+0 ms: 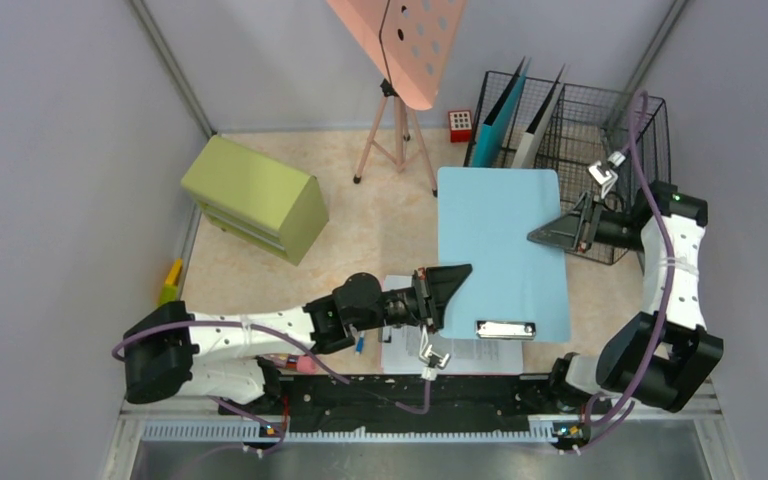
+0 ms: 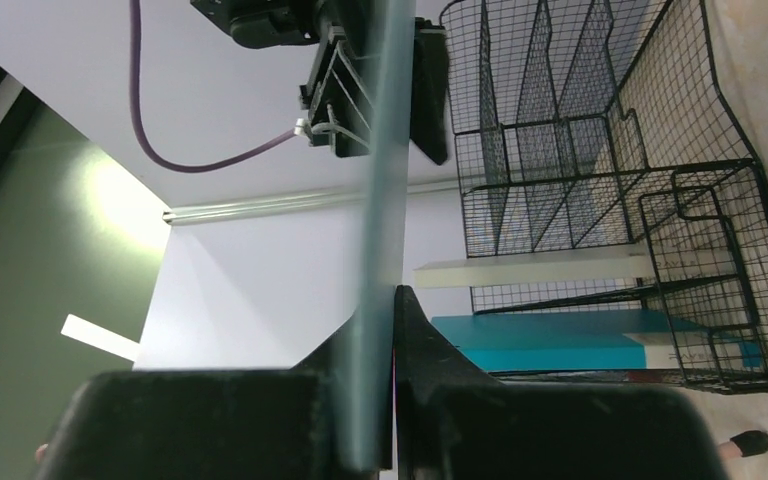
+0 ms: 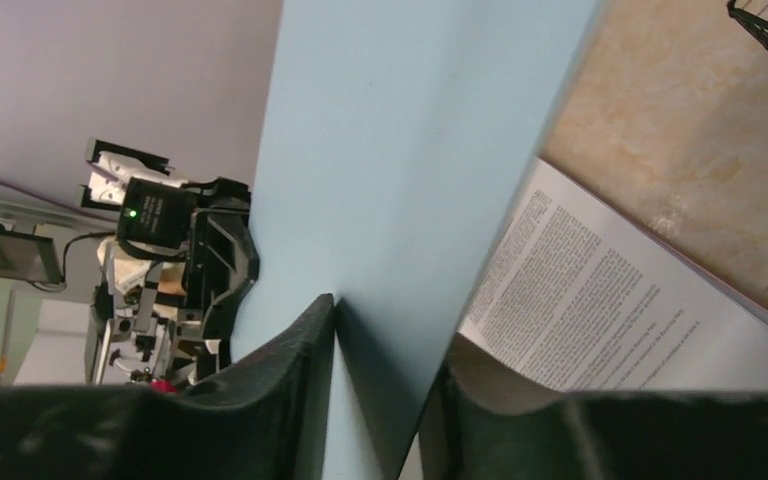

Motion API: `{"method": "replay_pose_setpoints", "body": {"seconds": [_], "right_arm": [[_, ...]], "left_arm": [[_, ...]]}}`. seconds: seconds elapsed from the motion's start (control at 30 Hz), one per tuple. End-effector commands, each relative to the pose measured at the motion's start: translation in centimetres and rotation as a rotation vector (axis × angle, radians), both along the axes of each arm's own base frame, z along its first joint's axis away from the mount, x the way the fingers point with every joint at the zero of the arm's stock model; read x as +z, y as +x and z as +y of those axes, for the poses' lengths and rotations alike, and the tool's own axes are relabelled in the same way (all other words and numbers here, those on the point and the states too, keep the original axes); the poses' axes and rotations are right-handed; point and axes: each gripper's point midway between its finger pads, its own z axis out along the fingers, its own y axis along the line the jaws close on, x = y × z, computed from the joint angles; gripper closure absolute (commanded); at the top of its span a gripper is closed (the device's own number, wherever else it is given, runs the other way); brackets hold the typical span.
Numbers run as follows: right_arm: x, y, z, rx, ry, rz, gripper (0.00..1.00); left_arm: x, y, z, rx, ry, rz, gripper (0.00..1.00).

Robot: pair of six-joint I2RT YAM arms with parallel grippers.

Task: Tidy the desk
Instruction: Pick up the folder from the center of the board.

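Left jaws pinch, and right jaws are closing around, opposite edges of the blue clipboard (image 1: 500, 250), held mid-frame over the desk (image 1: 380, 210) and printed sheet (image 3: 600, 300). Moving both together, level, toward the wire rack (image 1: 610, 130) at upper right would avoid twisting it.

Walls: pale grey walls (image 1: 60, 150) on three sides
Back left: small green cabinet (image 1: 255, 195)
Back centre: tripod (image 1: 399, 130) bearing pink perforated board (image 1: 410, 40)
Back right: black wire rack (image 1: 610, 120)
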Motion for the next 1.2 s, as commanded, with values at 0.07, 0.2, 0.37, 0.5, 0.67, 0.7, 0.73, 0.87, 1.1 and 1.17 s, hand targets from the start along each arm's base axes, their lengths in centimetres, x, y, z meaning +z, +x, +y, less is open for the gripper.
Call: {"method": "replay_pose_setpoints", "body": {"seconds": [0.07, 0.2, 0.37, 0.5, 0.67, 0.7, 0.73, 0.87, 1.1, 1.17], "right_arm": [[1.5, -0.5, 0.5, 0.007, 0.016, -0.086, 0.96], [1.7, -0.1, 0.0, -0.041, 0.022, -0.086, 1.00], [2.3, 0.5, -1.2, -0.103, 0.150, -0.042, 1.00], [2.4, 1.0, -2.0, -0.112, 0.224, 0.033, 1.00], [3.1, 1.3, -2.3, -0.138, 0.184, -0.001, 1.00], [3.3, 1.3, -2.3, -0.141, 0.182, -0.004, 1.00], [3.7, 1.3, -2.4, -0.141, 0.179, -0.012, 1.00], [5.1, 1.6, -3.1, -0.160, 0.185, -0.024, 1.00], [6.2, 1.6, -3.9, -0.184, 0.198, -0.028, 1.00], [6.2, 1.5, -3.9, -0.189, 0.198, -0.029, 1.00]], "left_arm": [[4.5, 0.2, 0.3, 0.009, -0.134, -0.037, 1.00], [3.7, 0.2, 0.5, 0.013, -0.116, -0.027, 1.00], [3.0, 0.6, 0.6, 0.033, -0.091, -0.005, 0.74], [2.5, 1.1, 0.5, 0.055, -0.071, 0.010, 0.56], [2.1, 1.6, 0.7, 0.083, -0.058, 0.033, 0.33], [2.1, 1.8, 0.8, 0.097, -0.059, 0.042, 0.28], [2.1, 2.0, 1.0, 0.112, -0.056, 0.054, 0.23], [1.7, 3.0, 1.9, 0.176, -0.052, 0.100, 0.10], [1.0, 4.5, 4.7, 0.300, -0.057, 0.197, 0.02], [1.4, 5.0, 5.5, 0.343, -0.087, 0.267, 0.02]]}}
